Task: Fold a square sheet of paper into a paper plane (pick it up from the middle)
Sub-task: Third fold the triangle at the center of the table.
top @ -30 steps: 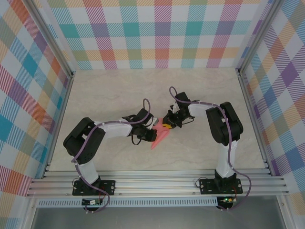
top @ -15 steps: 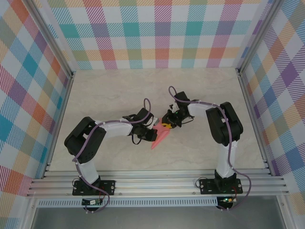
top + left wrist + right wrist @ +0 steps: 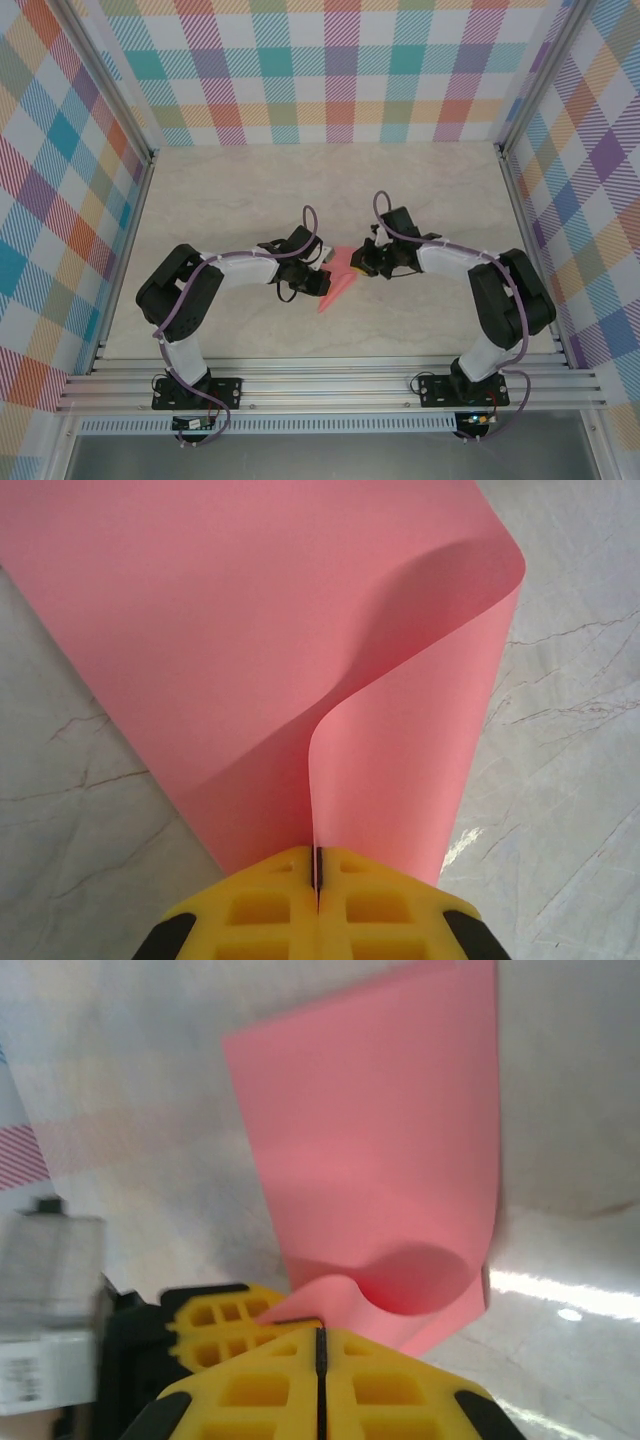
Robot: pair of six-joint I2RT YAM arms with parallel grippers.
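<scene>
- My left claw (image 3: 318,878) is pinching the square sheet of paper (image 3: 230,630) by one edge. My right claw (image 3: 320,1350) is pressed together right at the sheet's opposite edge, and I can't tell if it's actually got any.
- My worry: the sheet's bowed up, not creased, so pulling the claws apart could tear it or slip it free.
- Under the sheet there's a pale marbled tabletop (image 3: 230,190) that looks slick, with plaid walls (image 3: 340,70) around it.

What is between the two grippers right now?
The pink paper fills the gap between the left gripper and the right gripper in the top view. In each wrist view it runs into the shut fingers.
</scene>
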